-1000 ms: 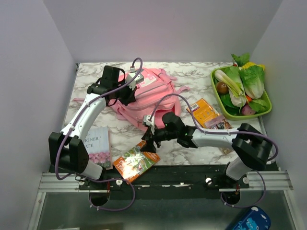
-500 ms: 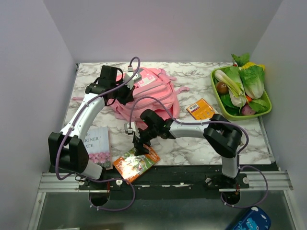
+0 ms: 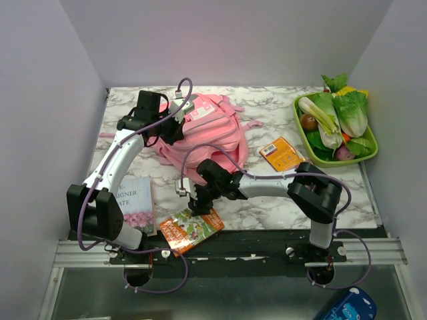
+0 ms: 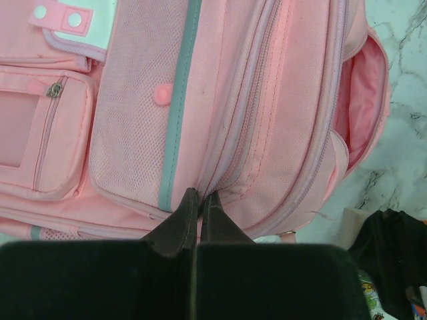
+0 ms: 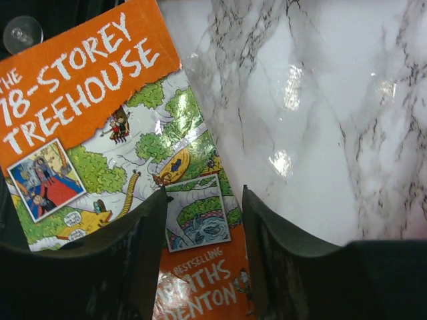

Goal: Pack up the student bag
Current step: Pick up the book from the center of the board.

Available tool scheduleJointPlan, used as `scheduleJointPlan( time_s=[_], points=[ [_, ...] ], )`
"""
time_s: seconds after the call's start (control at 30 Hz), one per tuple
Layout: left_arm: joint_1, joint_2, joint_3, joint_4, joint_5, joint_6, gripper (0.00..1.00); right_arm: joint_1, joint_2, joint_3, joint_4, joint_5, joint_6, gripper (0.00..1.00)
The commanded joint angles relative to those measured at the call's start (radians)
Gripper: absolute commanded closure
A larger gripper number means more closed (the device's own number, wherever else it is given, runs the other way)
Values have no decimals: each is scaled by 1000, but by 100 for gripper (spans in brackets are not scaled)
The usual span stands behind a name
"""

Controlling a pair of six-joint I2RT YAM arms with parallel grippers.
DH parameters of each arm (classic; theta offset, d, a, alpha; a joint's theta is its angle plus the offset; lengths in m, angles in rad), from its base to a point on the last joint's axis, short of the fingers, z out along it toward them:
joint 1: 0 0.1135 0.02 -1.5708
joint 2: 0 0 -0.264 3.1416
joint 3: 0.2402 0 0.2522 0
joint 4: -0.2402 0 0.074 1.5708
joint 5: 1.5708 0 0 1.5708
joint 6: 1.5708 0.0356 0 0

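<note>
student bag (image 3: 207, 130): lies flat on the marble bench (image 3: 267, 203), upper centre of the overhead frame, front pockets up. pink, with a grey-green stripe down the front and a white patch at the top left of the left wrist frame. gapes open at a side pocket along the right edge of that frame.

left claw (image 4: 198, 200): closed, tips pressed together right at a zip seam on the bag's front, bottom centre of the wrist frame. cannot tell whether a zip pull sits between the tips.

right claw (image 5: 204, 197): open, fingers apart over the lower part of the 78-storey treehouse book (image 5: 100, 133), straddling a small panel of the cover art. cannot tell whether touching the cover.

same book in the overhead frame: lower centre, tilted, partly over the bench's near edge, just below the bag and apart from it.

also on the bench: second book (image 3: 137, 200) with pink flowers on the cover, lower left beside the left arm; flat orange packet (image 3: 281, 153) right of the bag; green tray (image 3: 337, 163) of leafy vegetables, upper right.

bottom right corner, below the bench: blue patterned object (image 3: 347, 307), cut off by the frame edge.
</note>
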Motion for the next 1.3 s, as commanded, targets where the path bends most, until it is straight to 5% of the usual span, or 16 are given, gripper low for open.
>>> scheduleJointPlan(
  time_s=[0.0, 0.17, 0.2, 0.27, 0.43, 0.57, 0.87, 1.03, 1.07, 1.17, 1.2, 1.27],
  points=[
    [21, -22, 10, 65, -13, -27, 100, 38, -42, -140, -10, 143, 31, 51],
    [21, -30, 11, 58, -23, -22, 100, 43, -36, -197, 11, 195, 97, 73],
    [21, -30, 11, 55, -28, -18, 100, 43, -36, -201, 14, 201, 106, 87],
    [21, -35, 10, 53, -31, -16, 100, 43, -45, -210, 16, 209, 132, 99],
    [22, -36, 13, 50, -37, -19, 100, 12, -141, -281, 89, 276, 235, 99],
    [24, -31, 37, 45, -36, -27, 100, -146, -258, -361, 152, 257, 345, 99],
    [27, -33, 46, 47, -46, -24, 100, -255, -454, -523, 151, 536, 539, 99],
    [33, -33, 49, 59, -57, -35, 100, -253, -504, -511, 47, 441, 699, 99],
    [33, -31, 52, 62, -59, -38, 100, -253, -500, -493, 39, 415, 714, 97],
    [35, -28, 62, 62, -51, -45, 100, -255, -497, -488, 39, 407, 725, 33],
    [35, -27, 60, 62, -48, -45, 100, -255, -493, -491, 39, 422, 718, 1],
    [35, -28, 59, 61, -43, -47, 100, -255, -481, -484, 42, 447, 689, 0]
  ],
)
